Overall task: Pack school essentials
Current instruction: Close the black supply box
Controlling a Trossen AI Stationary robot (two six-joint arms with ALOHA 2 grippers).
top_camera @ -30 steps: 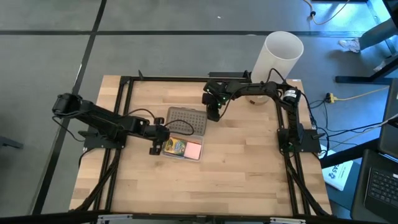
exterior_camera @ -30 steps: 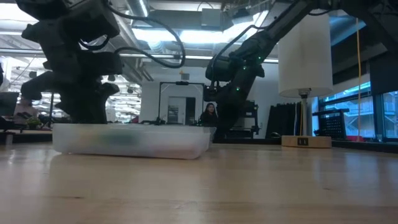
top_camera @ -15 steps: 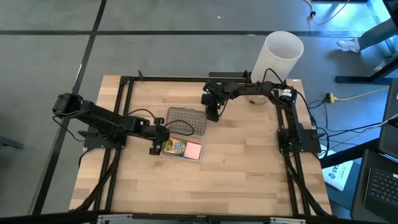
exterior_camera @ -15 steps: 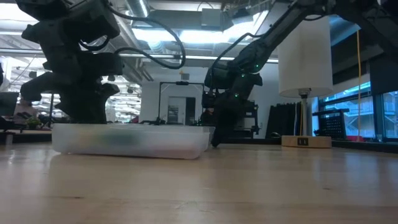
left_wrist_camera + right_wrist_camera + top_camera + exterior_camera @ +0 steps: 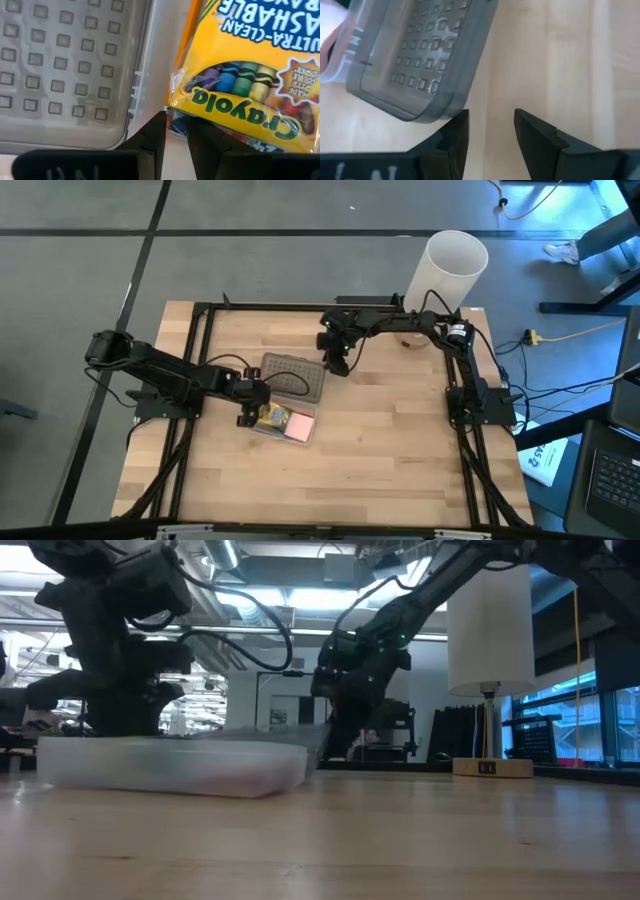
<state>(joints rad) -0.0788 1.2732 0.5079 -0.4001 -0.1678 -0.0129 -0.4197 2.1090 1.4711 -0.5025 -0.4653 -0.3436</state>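
Clear plastic case sits mid-desk, grey dotted lid swung open flat behind it. Inside: the crayon box on the left-arm side, pink pad beside it; the rest of the stationery I can't make out. Crayon box looks light, stiff card with a glossy face, so slippery flat-on; better pinched across a short edge than the broad face. Case is thin rigid plastic, light, likely to skate on the wood if nudged. Left gripper is right at the case's near wall, jaws close together with a narrow gap; can't tell if they pinch the rim. Right gripper hovers by the lid's far corner, jaws apart, nothing between them. That lid edge is probably the spot to catch for folding it shut.
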